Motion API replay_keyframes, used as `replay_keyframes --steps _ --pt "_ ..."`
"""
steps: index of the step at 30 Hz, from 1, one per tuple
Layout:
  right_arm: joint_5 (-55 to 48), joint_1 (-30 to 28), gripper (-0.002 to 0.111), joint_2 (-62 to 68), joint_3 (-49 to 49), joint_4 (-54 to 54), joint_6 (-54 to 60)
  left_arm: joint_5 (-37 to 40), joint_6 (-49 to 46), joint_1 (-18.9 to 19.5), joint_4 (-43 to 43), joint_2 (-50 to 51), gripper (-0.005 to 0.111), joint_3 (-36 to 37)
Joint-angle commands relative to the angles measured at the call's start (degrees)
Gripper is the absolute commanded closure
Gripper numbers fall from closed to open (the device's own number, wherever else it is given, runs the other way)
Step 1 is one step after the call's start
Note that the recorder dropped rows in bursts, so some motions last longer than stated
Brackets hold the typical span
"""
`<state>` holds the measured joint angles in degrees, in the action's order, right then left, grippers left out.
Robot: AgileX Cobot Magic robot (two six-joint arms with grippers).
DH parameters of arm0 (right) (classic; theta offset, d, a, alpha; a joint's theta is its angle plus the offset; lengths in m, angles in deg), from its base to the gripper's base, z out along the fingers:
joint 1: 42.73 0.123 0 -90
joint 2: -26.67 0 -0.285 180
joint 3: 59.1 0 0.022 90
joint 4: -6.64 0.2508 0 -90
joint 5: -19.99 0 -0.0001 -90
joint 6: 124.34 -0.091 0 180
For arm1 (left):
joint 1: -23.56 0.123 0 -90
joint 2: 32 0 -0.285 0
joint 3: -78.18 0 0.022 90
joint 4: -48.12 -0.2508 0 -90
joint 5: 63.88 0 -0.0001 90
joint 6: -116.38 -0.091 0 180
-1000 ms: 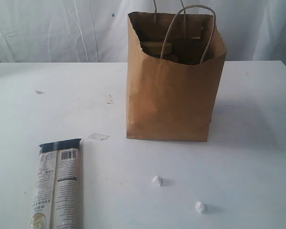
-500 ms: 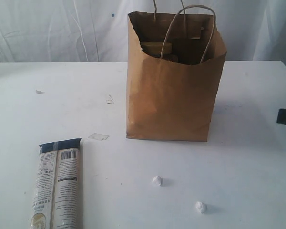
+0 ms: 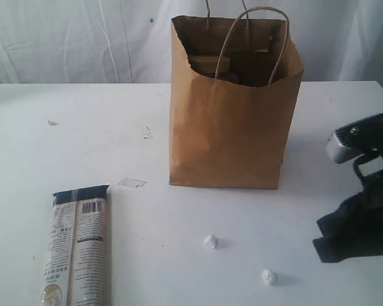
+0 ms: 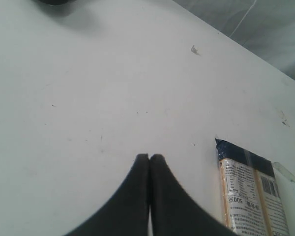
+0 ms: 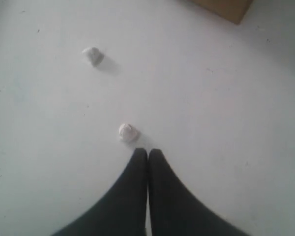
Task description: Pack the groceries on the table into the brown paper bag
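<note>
Only the long printed packet (image 3: 76, 252) is left to pack on the table (image 3: 83, 140). It lies flat by the front-left corner, its long axis running toward the front edge. The brown paper bag (image 3: 233, 121) stands upright near the middle of the far edge, mouth open, with some contents visible inside.

Left gripper (image 4: 149, 158): fingers pressed together, nothing held, raised over bare table, well away from the packet's dark end. Right gripper (image 5: 148, 153): also closed and empty, over the front-right area, with one of two paper balls (image 5: 128, 132) just ahead of its tips.

Judgement: the left side should take the packet. Open the jaws first, pinch across the narrow width near one end, lift clear, then stand it on end so it passes between the handles (image 3: 252, 38).

Change from earlier frames: the right arm (image 3: 360, 210) has come in from the right edge. Bag, packet and balls are unmoved.
</note>
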<state>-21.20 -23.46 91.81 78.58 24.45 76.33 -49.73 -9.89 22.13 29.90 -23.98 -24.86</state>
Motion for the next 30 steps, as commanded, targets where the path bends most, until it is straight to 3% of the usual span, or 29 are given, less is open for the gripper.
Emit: replay_keyframes --steps 1,6,9,24,28,30 --pt "4.10 3.36 0.101 7.60 0.48 5.29 8.64 -0.03 -0.13 0.11 -0.19 -0.23 0.107 0.25" --pt "2.56 9.92 0.076 15.56 0.48 6.97 12.28 -0.03 -0.13 0.11 -0.19 -0.23 0.107 0.25" --pt "2.63 11.72 0.068 18.61 0.48 6.50 12.28 -0.03 -0.13 0.11 -0.19 -0.23 0.107 0.25" --pt "12.23 12.11 0.067 33.28 4.45 0.50 10.10 -0.03 -0.13 0.11 -0.19 -0.23 0.107 0.25" --pt "9.35 12.11 0.067 35.36 4.45 0.50 9.99 -0.03 -0.13 0.11 -0.19 -0.23 0.107 0.25" --pt "10.68 12.11 0.073 35.36 4.70 0.50 9.99 -0.03 -0.13 0.11 -0.19 -0.23 0.107 0.25"
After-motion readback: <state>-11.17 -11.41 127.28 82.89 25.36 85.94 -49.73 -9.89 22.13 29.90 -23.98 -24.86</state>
